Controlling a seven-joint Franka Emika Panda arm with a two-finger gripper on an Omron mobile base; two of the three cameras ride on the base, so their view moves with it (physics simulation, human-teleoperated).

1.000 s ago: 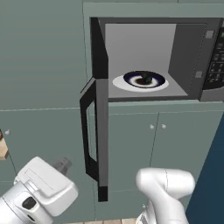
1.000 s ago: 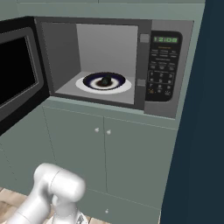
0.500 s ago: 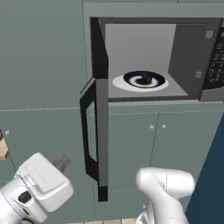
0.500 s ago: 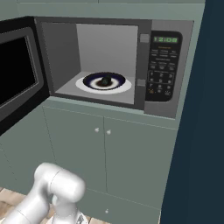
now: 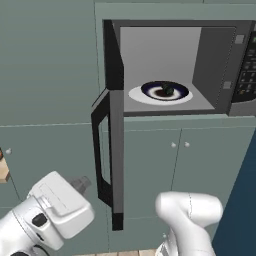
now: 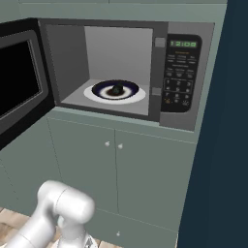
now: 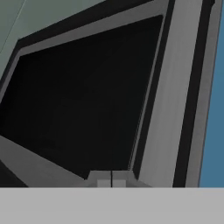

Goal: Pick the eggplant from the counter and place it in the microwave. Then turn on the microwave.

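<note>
The microwave (image 5: pixel 170 65) stands with its door (image 5: pixel 114 150) swung wide. In the left base view the door is seen edge-on, its black bar handle (image 5: pixel 98 150) facing left; in the right base view its dark window (image 6: pixel 17 80) fills the left edge. Inside, a plate (image 6: pixel 116 92) with a dark blue rim and a white ring lies on the oven floor, and the eggplant (image 6: pixel 117 89), a small dark lump, sits on the middle of it. The same eggplant (image 5: pixel 167 90) shows on the plate (image 5: pixel 161 93) in the left base view.

The keypad (image 6: pixel 178 82) is on the right of the oven front, with a green digit display (image 6: pixel 183 44) above it. Below the oven are grey-green cabinet doors (image 6: pixel 121 174) with small round knobs.

The claw (image 7: pixel 111 181) is clenched, its two tips pressed together with nothing between them. In the hand view it is right up against the grey frame of the door (image 7: pixel 170 96), close to the lower edge of the dark window (image 7: pixel 78 96); whether it touches I cannot tell. The white hand (image 5: pixel 57 205) sits low, left of the door handle.
</note>
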